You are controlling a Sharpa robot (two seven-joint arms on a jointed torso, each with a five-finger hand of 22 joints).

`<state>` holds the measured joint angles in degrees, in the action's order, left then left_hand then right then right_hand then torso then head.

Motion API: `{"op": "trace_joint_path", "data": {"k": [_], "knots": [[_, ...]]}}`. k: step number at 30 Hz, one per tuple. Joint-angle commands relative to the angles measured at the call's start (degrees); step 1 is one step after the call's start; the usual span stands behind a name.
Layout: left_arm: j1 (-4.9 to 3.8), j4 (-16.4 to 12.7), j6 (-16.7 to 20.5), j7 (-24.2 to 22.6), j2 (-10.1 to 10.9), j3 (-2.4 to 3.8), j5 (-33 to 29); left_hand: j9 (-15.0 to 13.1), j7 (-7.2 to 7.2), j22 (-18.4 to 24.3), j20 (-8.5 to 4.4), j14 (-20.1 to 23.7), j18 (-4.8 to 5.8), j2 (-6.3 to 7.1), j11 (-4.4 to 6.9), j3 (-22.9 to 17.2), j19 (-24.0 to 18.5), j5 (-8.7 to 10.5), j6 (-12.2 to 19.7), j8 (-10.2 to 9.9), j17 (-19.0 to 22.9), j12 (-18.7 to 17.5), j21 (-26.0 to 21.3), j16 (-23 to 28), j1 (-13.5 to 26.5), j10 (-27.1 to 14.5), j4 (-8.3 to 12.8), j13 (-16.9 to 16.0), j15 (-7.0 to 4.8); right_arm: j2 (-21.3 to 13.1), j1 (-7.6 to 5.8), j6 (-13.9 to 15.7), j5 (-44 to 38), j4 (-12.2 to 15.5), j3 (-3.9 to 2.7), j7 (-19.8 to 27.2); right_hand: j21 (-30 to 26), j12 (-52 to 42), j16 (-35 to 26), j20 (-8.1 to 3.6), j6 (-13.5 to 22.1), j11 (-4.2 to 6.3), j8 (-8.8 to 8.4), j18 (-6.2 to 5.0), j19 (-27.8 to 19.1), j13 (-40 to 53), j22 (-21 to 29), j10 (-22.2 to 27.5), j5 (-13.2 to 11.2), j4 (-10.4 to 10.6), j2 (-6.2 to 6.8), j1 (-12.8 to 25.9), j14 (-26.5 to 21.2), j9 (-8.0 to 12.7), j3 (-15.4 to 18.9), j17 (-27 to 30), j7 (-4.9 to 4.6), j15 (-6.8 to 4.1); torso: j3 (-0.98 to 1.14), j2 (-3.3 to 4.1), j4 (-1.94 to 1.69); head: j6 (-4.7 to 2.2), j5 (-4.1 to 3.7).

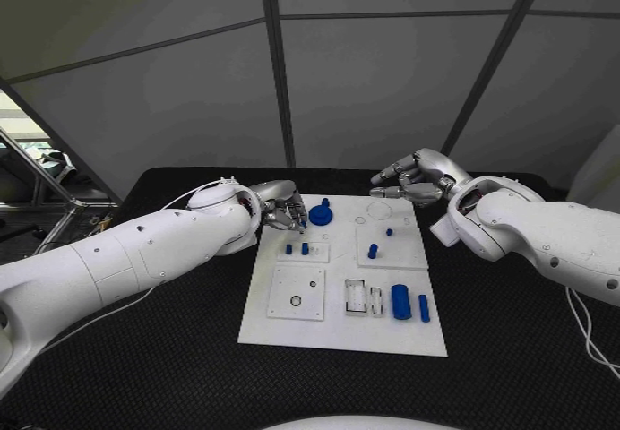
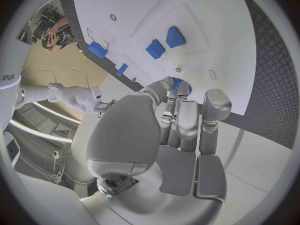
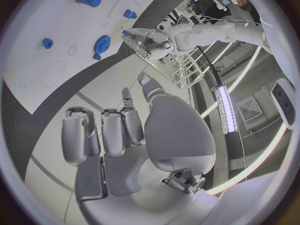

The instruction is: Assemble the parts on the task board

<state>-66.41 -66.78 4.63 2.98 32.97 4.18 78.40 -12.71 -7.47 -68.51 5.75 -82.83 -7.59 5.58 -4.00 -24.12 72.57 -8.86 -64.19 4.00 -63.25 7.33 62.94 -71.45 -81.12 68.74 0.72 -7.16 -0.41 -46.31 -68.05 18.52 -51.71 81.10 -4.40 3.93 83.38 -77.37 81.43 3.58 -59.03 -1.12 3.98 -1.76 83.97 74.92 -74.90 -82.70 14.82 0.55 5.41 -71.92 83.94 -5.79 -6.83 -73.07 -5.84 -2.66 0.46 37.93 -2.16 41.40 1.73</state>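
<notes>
The white task board (image 1: 339, 330) lies in the middle of the black table. A blue gear (image 1: 321, 214) stands at its far left corner. My left hand (image 1: 282, 213) hovers just left of the gear, and its fingertips pinch a small blue part (image 2: 180, 83) over the board. Two short blue pegs (image 1: 297, 248) stand close in front of that hand. My right hand (image 1: 411, 184) hangs beyond the board's far edge, fingers loosely bent, with nothing in it (image 3: 119, 135).
A blue peg (image 1: 372, 252) and a smaller one (image 1: 389, 232) stand on the right raised plate. A thick blue cylinder (image 1: 400, 301) and a thin blue bar (image 1: 424, 308) lie near the board's right front, beside rectangular slots (image 1: 356, 296).
</notes>
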Motion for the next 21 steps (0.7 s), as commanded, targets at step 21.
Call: {"op": "trace_joint_path", "data": {"k": [21], "knots": [[0.43, 0.76, -4.45, 2.47, -0.54, 0.04, 0.93, 0.08, -0.12, 0.32, -0.03, -0.21, 0.7, 0.25, 0.06, -0.58, 0.06, 0.83, -0.26, 0.15, 0.53, -0.44, -0.26, 0.03, 0.76, 0.37, -0.1, 0.22, -0.1, 0.02, -0.1, -0.27, -0.18, 0.18, -0.04, 0.43, -0.06, -0.17, -0.19, -0.3, 0.14, -0.08, -0.23, -0.81, 0.47, 1.56, -3.18, 0.07, 0.39, -0.29, -0.45, 0.07, 2.58, -0.09, -0.19, -0.08, -0.17, -0.41, 0.0, -0.03, -0.01, 0.08, 0.06]]}}
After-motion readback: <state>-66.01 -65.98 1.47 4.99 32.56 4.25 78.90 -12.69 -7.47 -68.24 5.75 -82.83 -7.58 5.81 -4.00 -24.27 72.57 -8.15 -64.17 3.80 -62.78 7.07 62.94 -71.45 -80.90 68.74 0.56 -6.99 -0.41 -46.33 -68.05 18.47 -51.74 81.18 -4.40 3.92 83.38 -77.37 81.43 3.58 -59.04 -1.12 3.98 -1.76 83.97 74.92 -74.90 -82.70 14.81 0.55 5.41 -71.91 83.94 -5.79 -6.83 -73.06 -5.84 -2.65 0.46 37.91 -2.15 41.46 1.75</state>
